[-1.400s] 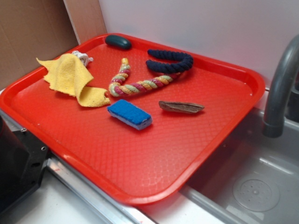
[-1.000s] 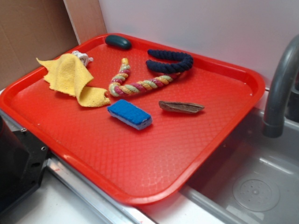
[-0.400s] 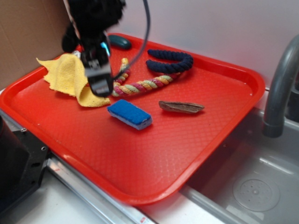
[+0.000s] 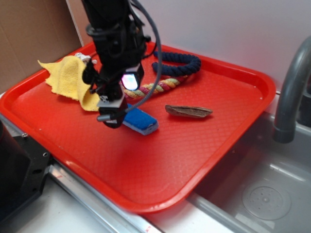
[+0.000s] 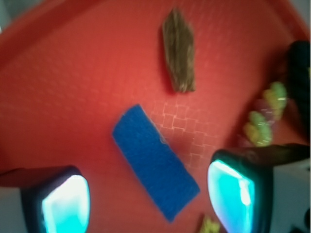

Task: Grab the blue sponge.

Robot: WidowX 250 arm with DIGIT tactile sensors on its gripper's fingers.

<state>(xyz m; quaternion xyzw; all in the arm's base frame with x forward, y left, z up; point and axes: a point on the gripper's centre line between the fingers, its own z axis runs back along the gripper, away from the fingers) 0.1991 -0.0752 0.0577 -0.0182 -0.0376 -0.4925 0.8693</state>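
Arm hides the far end of the blue sponge on the red tray; we count one sponge, one brown piece, two ropes, one yellow cloth. Gripper jaws wide, sponge between them, probably untouched.

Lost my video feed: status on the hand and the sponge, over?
Hand open, above the blue sponge, fingers either side. Sponge flat on red tray, not gripped. Brown piece and rope nearby, clear of the sponge.
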